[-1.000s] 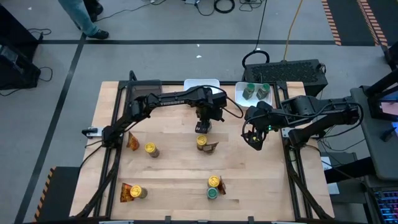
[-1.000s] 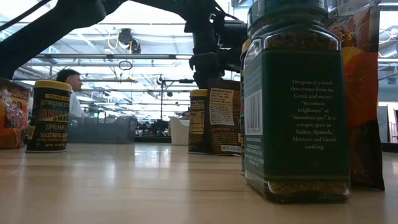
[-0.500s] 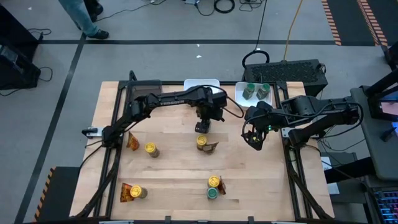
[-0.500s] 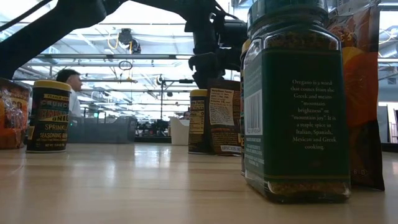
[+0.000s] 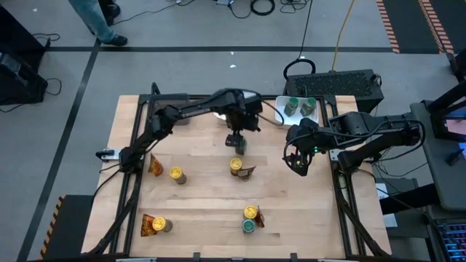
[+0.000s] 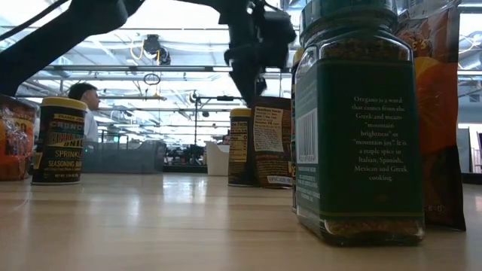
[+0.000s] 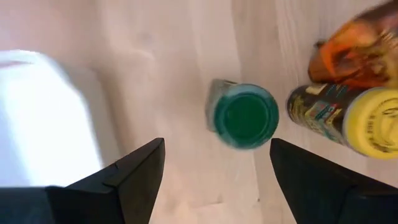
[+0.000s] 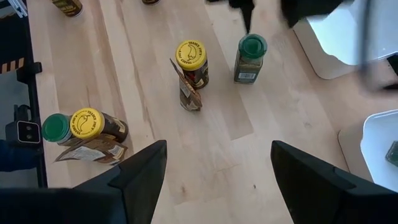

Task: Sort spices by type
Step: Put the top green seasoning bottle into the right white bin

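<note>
A green-lidded jar (image 7: 244, 116) stands upright on the wooden table near the far middle. My left gripper (image 7: 217, 146) hovers open above it (image 8: 251, 55), touching nothing. In the high view this gripper (image 5: 235, 140) covers the jar. Beside it stand a yellow-lidded jar (image 5: 236, 166) and an orange-brown packet (image 5: 248, 172). More spices stand at the left (image 5: 177, 175), near left (image 5: 163, 225) and near middle (image 5: 248, 226). Two green-lidded jars (image 5: 292, 106) (image 5: 308, 107) sit in a white tray (image 5: 282, 115) at the far right. My right gripper (image 5: 298, 164) hangs open over the right side.
A second white tray (image 5: 251, 96) lies at the far middle, partly under my left arm. In the low view a green oregano jar (image 6: 354, 120) and a packet (image 6: 440, 113) stand close to the near edge. Bare wood lies between the jar groups. A person shows beyond the table.
My left gripper has risen off the green-lidded jar and drawn a little toward the table's far edge. The jar stays standing where it was. My right arm has kept still.
</note>
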Available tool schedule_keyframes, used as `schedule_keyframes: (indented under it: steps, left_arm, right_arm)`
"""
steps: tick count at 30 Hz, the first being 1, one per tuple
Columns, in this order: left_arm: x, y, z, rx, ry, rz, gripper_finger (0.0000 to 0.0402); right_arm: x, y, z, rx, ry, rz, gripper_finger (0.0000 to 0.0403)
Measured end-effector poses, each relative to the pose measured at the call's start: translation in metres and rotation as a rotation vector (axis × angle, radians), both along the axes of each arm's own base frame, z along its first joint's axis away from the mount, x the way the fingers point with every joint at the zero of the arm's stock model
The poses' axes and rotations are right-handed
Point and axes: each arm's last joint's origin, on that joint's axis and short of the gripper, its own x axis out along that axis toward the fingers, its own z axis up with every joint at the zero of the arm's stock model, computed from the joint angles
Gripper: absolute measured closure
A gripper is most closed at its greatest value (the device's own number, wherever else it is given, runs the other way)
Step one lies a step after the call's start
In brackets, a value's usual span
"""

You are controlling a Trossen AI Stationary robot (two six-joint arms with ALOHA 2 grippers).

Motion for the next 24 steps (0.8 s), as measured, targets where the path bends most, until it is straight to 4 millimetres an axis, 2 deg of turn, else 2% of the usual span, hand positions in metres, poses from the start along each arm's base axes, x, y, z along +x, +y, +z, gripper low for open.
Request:
schedule_keyframes:
  steps: [6,13,19,24]
  left_arm:
    - [-0.035,0.016,0.059,0.028,-0.144,0.111,0.0107]
    - [-0.103,0.018,0.145,0.092,-0.37,0.218,0.0107]
    - [-0.166,-0.004,0.201,0.122,-0.539,0.273,0.0107]
    - [-0.214,-0.03,0.23,0.114,-0.63,0.296,0.0107]
  right_arm:
    - [0.002,0.0,0.001,-0.019,-0.017,0.032,0.0133]
    - [0.012,0.002,0.01,-0.063,-0.147,0.111,0.0133]
    - [0.031,-0.001,0.013,-0.142,-0.249,0.115,0.0133]
    - [0.057,-0.012,-0.001,-0.17,-0.215,0.095,0.0133]
